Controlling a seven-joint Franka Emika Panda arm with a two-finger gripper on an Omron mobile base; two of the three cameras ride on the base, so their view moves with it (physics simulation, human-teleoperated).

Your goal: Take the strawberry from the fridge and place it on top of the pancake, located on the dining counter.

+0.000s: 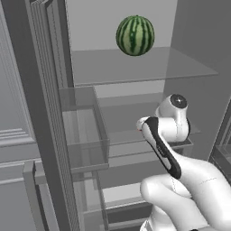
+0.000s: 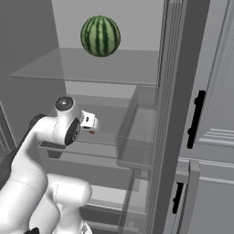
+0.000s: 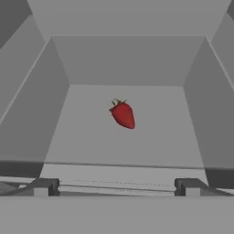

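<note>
Fridge [image 1: 135, 67]: doors swung open; pale interior with glass shelves, seen from both base views; door bins stand at the 9 o'clock side in the left base view and at the 3 o'clock side in the right base view.
Watermelon [image 1: 135, 35]: striped green, resting on the upper glass shelf, toward 12 o'clock in both base views.
Arm: white, reaching into the fridge at the level of a lower shelf, below the watermelon; its wrist sits near the centre of the left base view and at about 9 o'clock in the right base view.
Strawberry [image 3: 123, 114]: lies on the pale floor of a grey-walled fridge compartment, stem end toward 11 o'clock and tip toward 5 o'clock in the hand view, just above the view's centre. The right base view gives a tiny red speck [image 2: 92, 132] just below the hand; the left base view shows a faint red trace at the hand's edge, too small to read.
Pincer [image 3: 115, 187]: fingertips spread wide apart at 7 and 5 o'clock in the hand view, holding nothing; the strawberry lies ahead of them, apart from both tips. In the base views the fingers are hidden by the hand.
</note>
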